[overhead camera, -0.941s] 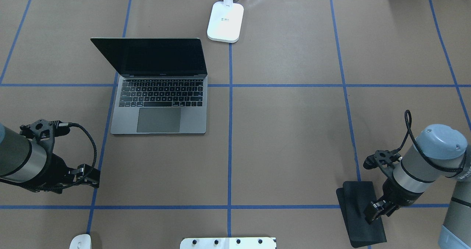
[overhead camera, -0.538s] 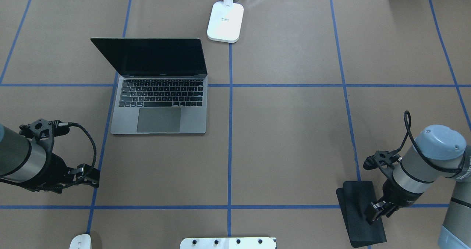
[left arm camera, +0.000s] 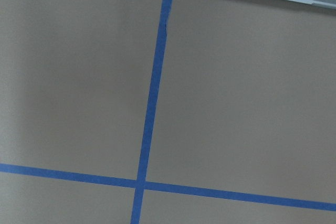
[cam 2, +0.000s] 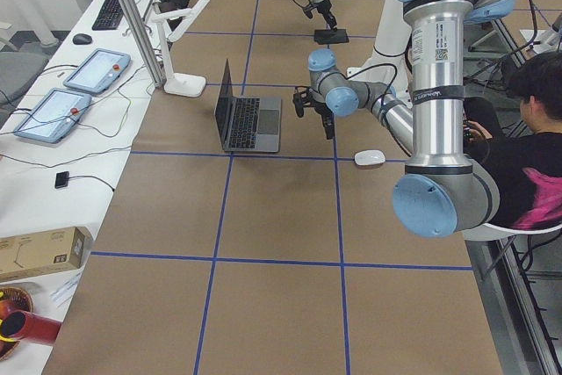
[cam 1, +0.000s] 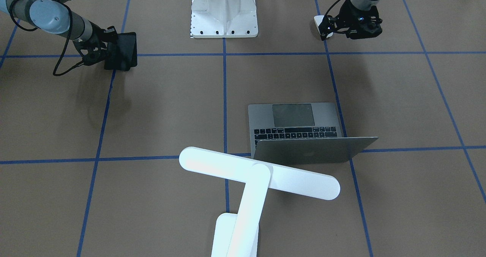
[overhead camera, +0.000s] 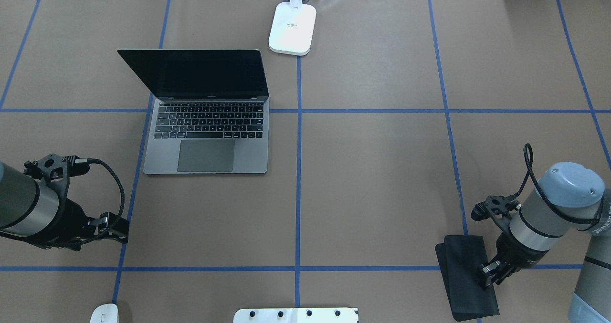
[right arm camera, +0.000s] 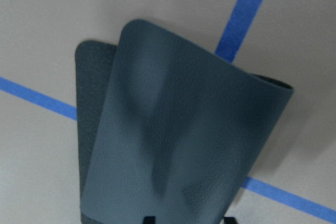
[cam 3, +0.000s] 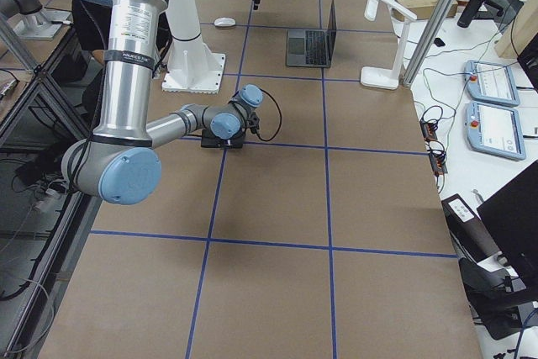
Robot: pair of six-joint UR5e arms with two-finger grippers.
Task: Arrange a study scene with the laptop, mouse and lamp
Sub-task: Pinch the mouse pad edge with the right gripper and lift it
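Note:
The laptop stands open left of the table's centre line; its grey lid shows in the front view. The lamp stands at the far edge on its white base. The white mouse lies at the near left edge, also in the front view. My left gripper hovers between the laptop and the mouse, looks open and holds nothing. My right gripper is closing on the right edge of a black pad. The pad bends up between my fingertips.
The white ribbed pedestal with bolt holes sits at the near middle edge, also in the front view. Blue tape lines split the brown table into squares. Cables and monitors lie beyond the far edge. An operator sits behind the robot.
My right gripper's fingers have drawn together on the black pad's edge, and the pad has shifted slightly. My left arm has stayed still.

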